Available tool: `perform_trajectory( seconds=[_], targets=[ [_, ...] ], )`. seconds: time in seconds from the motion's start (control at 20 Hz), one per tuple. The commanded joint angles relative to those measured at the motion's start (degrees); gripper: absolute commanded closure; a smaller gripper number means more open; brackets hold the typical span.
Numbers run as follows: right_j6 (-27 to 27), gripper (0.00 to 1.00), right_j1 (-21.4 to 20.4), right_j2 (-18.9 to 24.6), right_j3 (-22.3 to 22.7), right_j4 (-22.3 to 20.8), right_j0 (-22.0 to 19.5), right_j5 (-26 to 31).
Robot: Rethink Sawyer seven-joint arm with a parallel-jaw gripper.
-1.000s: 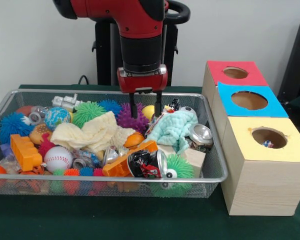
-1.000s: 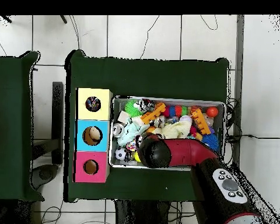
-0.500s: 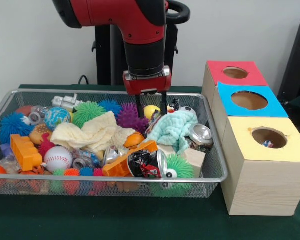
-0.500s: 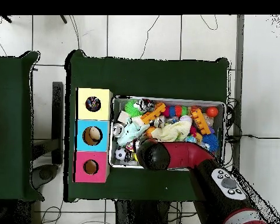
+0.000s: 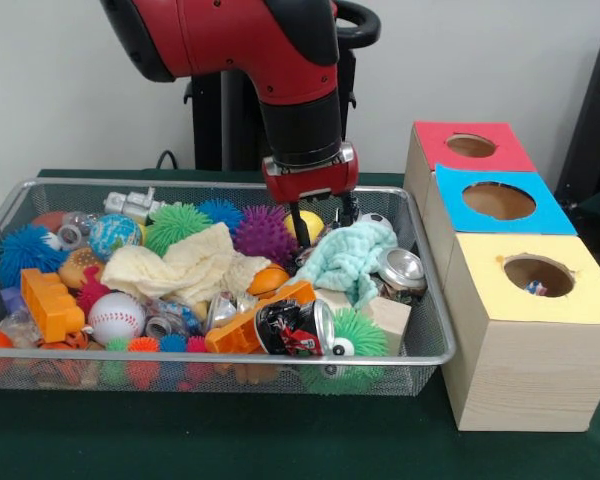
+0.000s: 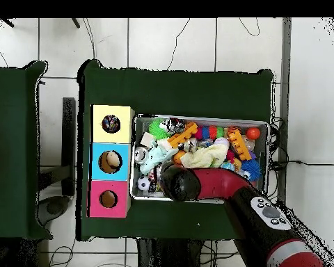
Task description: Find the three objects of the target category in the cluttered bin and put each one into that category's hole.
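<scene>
The wire mesh bin is full of toys, and it also shows in the overhead view. My gripper is open and empty. It hangs low over the bin's back right part, its fingertips beside a yellow ball and just above the mint-green cloth. In the overhead view the arm's wrist hides it. I see no confetti cloth in the bin. A confetti scrap shows inside the yellow box's hole, and the hole also shows in the overhead view.
The blue-topped box and the red-topped box stand behind the yellow one, right of the bin. A cream cloth, a purple spiky ball, crushed cans, a baseball and an orange block crowd the bin.
My gripper has moved right in the front view, from over the purple spiky ball to the yellow ball and mint cloth. It has stayed open.
</scene>
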Motion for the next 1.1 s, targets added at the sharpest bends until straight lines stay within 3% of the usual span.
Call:
perform_trajectory(
  seconds=[0.05, 0.95, 1.0, 1.1],
  targets=[
    [1.08, 0.00, 3.07, 5.67, 0.68, -1.51, -1.68, -2.61],
    [1.90, 0.00, 2.78, 5.47, 0.44, -2.73, -1.28, -5.38],
    [1.80, 1.00, 2.75, 5.51, 0.39, -2.63, -1.32, -5.25],
    [1.72, 1.00, 2.81, 5.64, 0.28, -2.54, -1.37, -5.11]
  ],
)
